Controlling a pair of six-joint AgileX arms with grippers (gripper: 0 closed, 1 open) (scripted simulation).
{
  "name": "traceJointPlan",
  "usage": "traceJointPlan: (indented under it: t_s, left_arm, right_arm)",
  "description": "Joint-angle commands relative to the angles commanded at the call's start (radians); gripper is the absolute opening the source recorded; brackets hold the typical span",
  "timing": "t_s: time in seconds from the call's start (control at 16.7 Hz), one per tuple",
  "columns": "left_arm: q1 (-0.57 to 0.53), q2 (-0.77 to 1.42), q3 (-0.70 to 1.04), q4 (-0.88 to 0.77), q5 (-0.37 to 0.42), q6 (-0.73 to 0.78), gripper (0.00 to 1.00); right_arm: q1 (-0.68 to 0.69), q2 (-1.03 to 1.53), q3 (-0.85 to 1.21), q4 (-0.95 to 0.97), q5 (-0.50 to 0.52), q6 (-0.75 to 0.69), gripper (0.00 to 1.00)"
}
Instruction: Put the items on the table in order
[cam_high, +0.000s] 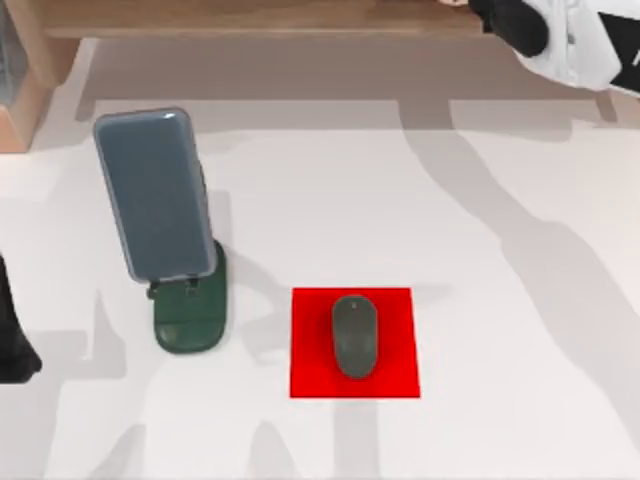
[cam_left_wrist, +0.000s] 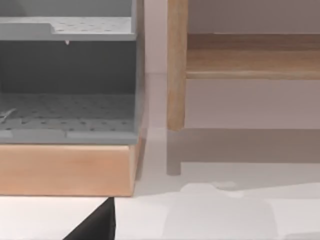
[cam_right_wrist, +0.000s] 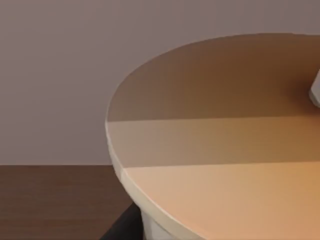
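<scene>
The grey-blue phone (cam_high: 152, 192) leans upright on a dark green stand (cam_high: 190, 318) at the left of the white table (cam_high: 500, 250). To its right, the small dark oval mouse (cam_high: 354, 335) lies on a flat red square (cam_high: 388, 375) near the table's front middle. My left arm (cam_high: 12, 340) is a dark shape parked at the left edge, apart from the stand. At the far right corner, my right arm (cam_high: 560, 35) is parked by the wooden shelf, far from both items. Nothing is held.
A wooden shelf (cam_high: 260, 18) runs along the table's far edge, with a wooden post (cam_left_wrist: 176, 65) and a grey rack on a wooden base (cam_left_wrist: 65, 165) at the far left. The right wrist view shows a round wooden top (cam_right_wrist: 215, 150).
</scene>
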Motion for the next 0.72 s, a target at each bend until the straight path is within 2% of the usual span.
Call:
traceJointPlan:
  t_s: [0.06, 0.72]
  left_arm:
    - [0.000, 0.000, 0.000, 0.000, 0.000, 0.000, 1.00]
    - [0.000, 0.000, 0.000, 0.000, 0.000, 0.000, 1.00]
  right_arm:
    - [0.000, 0.000, 0.000, 0.000, 0.000, 0.000, 0.00]
    - [0.000, 0.000, 0.000, 0.000, 0.000, 0.000, 0.83]
